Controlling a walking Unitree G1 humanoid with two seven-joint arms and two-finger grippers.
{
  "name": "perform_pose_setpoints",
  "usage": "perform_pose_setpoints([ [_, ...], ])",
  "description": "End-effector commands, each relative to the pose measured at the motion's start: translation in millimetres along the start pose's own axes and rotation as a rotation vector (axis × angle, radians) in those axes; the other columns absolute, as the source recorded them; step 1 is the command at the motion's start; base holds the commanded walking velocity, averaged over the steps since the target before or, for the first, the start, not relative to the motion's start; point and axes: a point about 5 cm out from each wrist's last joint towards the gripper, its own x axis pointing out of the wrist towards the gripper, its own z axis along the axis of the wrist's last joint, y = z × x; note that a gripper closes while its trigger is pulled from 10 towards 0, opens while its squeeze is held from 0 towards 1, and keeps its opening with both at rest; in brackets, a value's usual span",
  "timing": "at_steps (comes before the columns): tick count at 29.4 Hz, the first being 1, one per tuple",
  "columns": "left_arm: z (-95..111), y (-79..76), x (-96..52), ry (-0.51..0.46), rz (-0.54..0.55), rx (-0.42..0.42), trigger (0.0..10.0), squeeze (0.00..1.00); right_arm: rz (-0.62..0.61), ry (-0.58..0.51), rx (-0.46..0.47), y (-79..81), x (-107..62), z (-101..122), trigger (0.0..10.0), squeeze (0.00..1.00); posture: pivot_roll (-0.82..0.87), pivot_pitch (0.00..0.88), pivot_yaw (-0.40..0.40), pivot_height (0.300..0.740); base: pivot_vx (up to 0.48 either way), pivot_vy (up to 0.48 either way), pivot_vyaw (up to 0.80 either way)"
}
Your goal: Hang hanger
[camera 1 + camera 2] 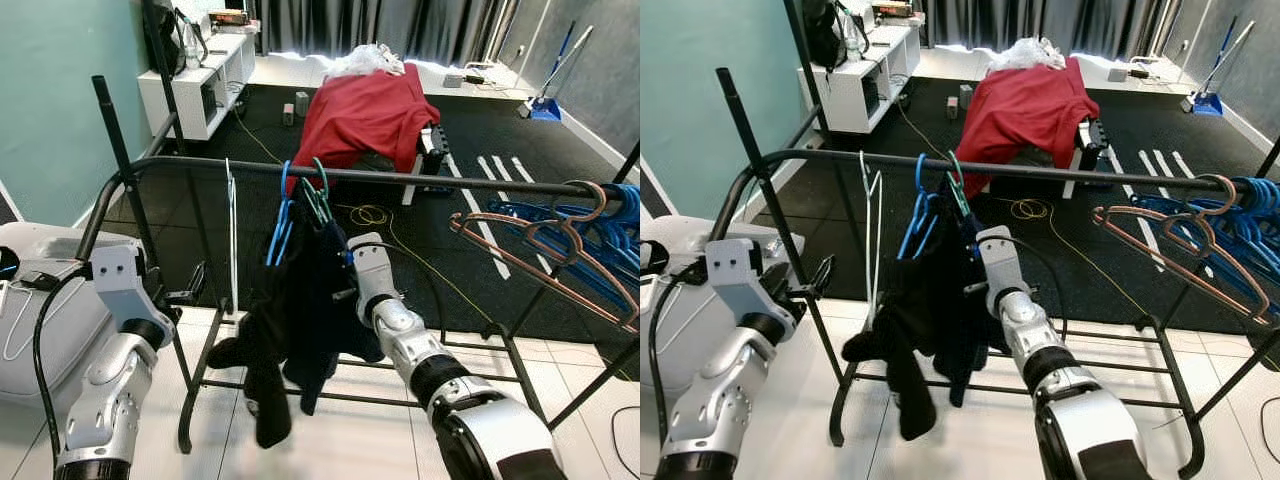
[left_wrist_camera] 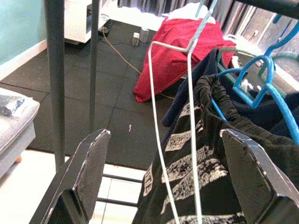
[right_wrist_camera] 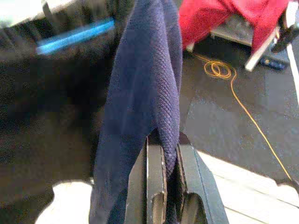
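A black clothes rail (image 1: 430, 179) crosses in front of me. On it hang a white wire hanger (image 1: 232, 230), a blue hanger (image 1: 281, 218) and a green hanger (image 1: 319, 196) carrying dark garments (image 1: 290, 320). My right gripper (image 3: 164, 142) is under the green hanger, shut on a fold of navy cloth (image 3: 145, 79); in the eye views the garments hide its fingers. My left gripper (image 2: 166, 135) stands open, level with the white wire hanger (image 2: 159, 121), whose wire lies beyond the two spread fingers (image 2: 88, 163) without touching them.
Copper hangers (image 1: 545, 245) and a bunch of blue hangers (image 1: 605, 235) hang at the rail's right end. A red cloth (image 1: 365, 110) covers a bench behind the rack. A white shelf (image 1: 200, 85) stands at the back left, and a pale grey seat (image 1: 40, 300) is beside my left arm.
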Motion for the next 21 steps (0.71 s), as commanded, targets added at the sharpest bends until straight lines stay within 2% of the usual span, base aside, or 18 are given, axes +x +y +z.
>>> perform_pose_setpoints([
  [1, -2.6, -0.4, 0.0, 0.007, -0.001, -0.014, 10.0, 0.0, -0.021, -0.133, 0.038, -7.8, 2.0, 26.4, 0.0, 0.0, 0.05, 0.0, -0.073, 0.74, 0.0, 0.0, 0.0],
  [2, -2.6, -0.3, -0.4, 0.008, -0.001, -0.013, 10.0, 0.0, -0.01, -0.177, 0.04, -9.1, -0.8, 31.9, 0.0, 0.0, 0.04, 0.0, -0.07, 0.74, 0.0, 0.0, 0.0],
  [7, -3.0, -0.2, -0.9, 0.011, -0.006, -0.01, 10.0, 0.0, 0.021, -0.213, 0.016, -9.6, -8.9, 32.9, 0.0, 0.0, 0.03, 0.0, -0.071, 0.74, 0.0, 0.0, 0.0],
  [10, -3.5, -0.4, -1.2, 0.014, -0.009, -0.008, 10.0, 0.0, 0.067, -0.254, -0.024, -9.0, -23.0, 31.4, 0.0, 0.0, 0.02, 0.0, -0.071, 0.74, 0.0, 0.0, 0.0],
  [12, -3.5, -0.4, -1.2, 0.014, -0.009, -0.008, 10.0, 0.0, 0.067, -0.254, -0.024, -9.0, -23.0, 31.4, 0.0, 0.0, 0.02, 0.0, -0.071, 0.74, 0.0, 0.0, 0.0],
  [14, -4.0, -0.9, -1.8, 0.016, -0.011, -0.006, 10.0, 0.0, 0.063, -0.279, -0.029, -15.8, -38.9, 31.2, 0.0, 0.0, 0.01, 0.0, -0.073, 0.74, 0.0, 0.0, 0.0],
  [21, -4.0, -0.4, -2.0, 0.018, -0.014, -0.008, 10.0, 0.0, 0.041, -0.26, -0.042, -17.8, -58.4, 20.7, 0.0, 0.0, -0.01, 0.0, -0.069, 0.74, 0.0, 0.0, 0.0],
])
